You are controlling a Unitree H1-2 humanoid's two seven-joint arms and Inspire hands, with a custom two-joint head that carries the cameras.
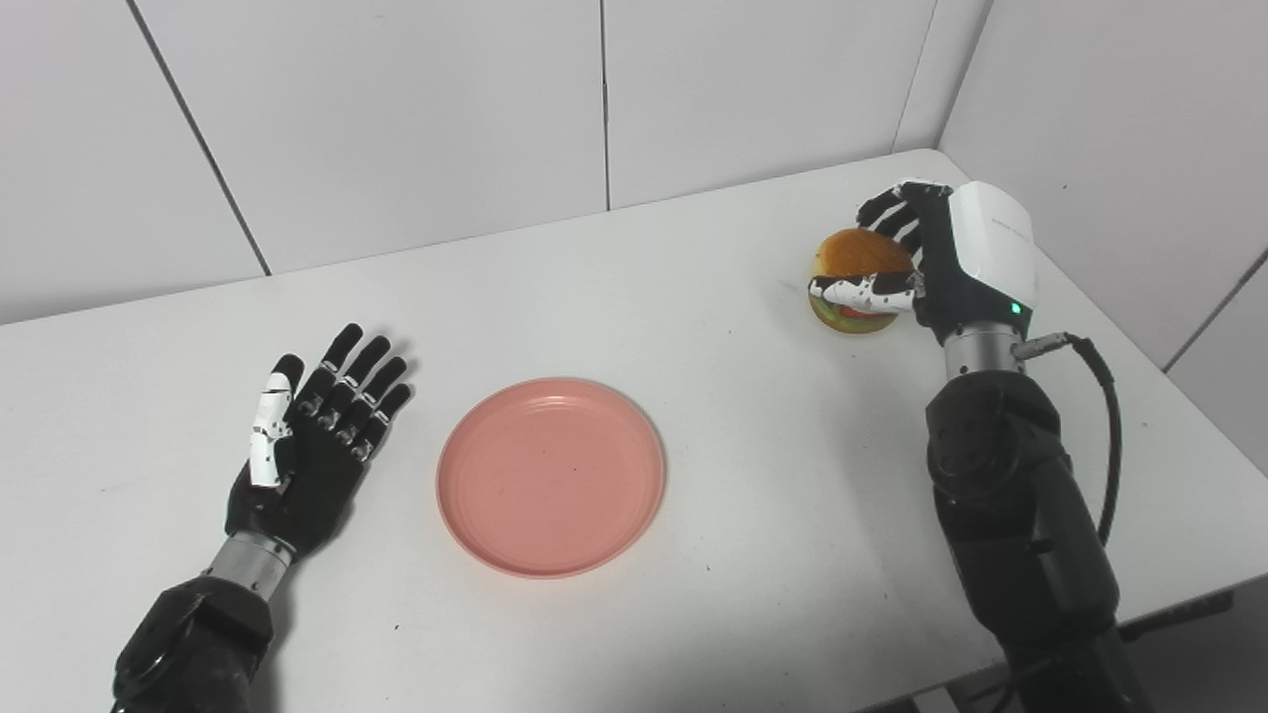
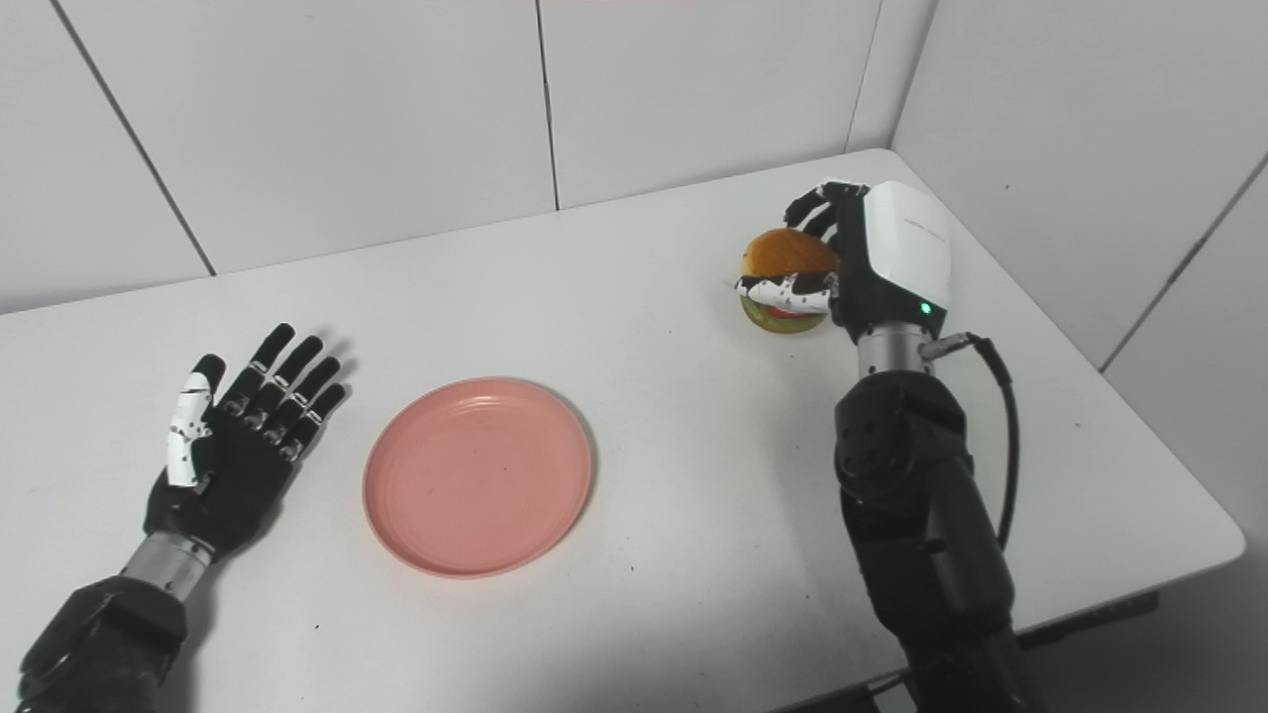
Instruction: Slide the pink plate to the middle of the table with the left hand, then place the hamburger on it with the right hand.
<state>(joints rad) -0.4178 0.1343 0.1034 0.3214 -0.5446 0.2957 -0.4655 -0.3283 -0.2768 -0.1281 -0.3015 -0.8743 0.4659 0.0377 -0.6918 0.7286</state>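
Note:
The pink plate (image 1: 551,475) lies flat near the middle of the white table (image 1: 693,297), empty. My left hand (image 1: 312,436) rests open and palm up on the table, a short gap to the left of the plate. The hamburger (image 1: 860,280), with a tan bun and green and red filling, sits at the far right of the table. My right hand (image 1: 916,267) is wrapped around it, the thumb across its front and the fingers behind the bun. Whether the hamburger is off the table cannot be seen.
White wall panels (image 1: 396,119) stand right behind the table and along its right side. The table's right edge (image 2: 1169,436) and front edge are close to my right arm. A black cable (image 1: 1105,416) loops off the right wrist.

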